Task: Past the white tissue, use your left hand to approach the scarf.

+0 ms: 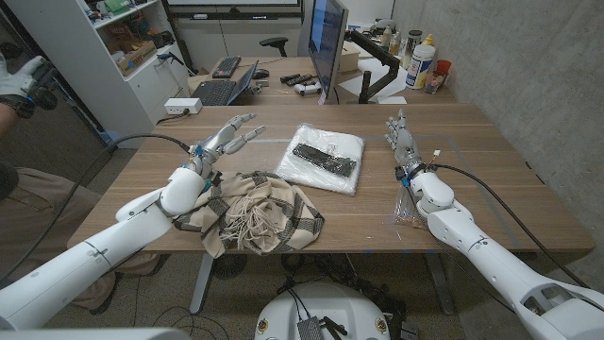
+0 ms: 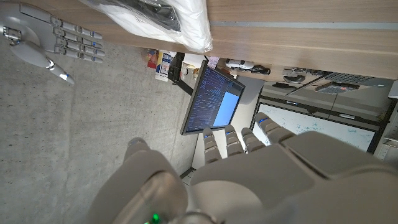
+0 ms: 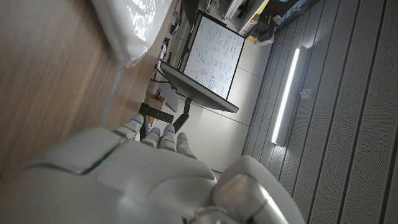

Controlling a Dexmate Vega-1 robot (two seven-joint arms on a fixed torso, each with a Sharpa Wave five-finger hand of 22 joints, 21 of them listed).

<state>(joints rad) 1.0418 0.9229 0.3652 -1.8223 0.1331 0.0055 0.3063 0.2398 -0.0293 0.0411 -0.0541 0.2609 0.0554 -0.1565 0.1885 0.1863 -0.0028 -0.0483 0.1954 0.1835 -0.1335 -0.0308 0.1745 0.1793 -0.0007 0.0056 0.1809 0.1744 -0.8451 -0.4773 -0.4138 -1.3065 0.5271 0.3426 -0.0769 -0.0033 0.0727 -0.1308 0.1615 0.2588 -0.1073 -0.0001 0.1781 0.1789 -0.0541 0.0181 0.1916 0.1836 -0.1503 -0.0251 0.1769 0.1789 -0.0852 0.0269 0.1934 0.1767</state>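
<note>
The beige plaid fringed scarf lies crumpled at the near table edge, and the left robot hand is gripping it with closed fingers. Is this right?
Not quite. The beige plaid fringed scarf does lie crumpled at the near edge of the wooden table, but the left robot hand is not gripping it: the head view shows the hand raised beyond the scarf, fingers spread, holding nothing.

woven fringed scarf (image 1: pixel 260 215), matt wooden table (image 1: pixel 500 203)

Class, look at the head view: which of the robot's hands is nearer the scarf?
The left. The left hand is open just beyond the scarf, its forearm beside the scarf. The right hand stands across the table, past the white tissue.
</note>
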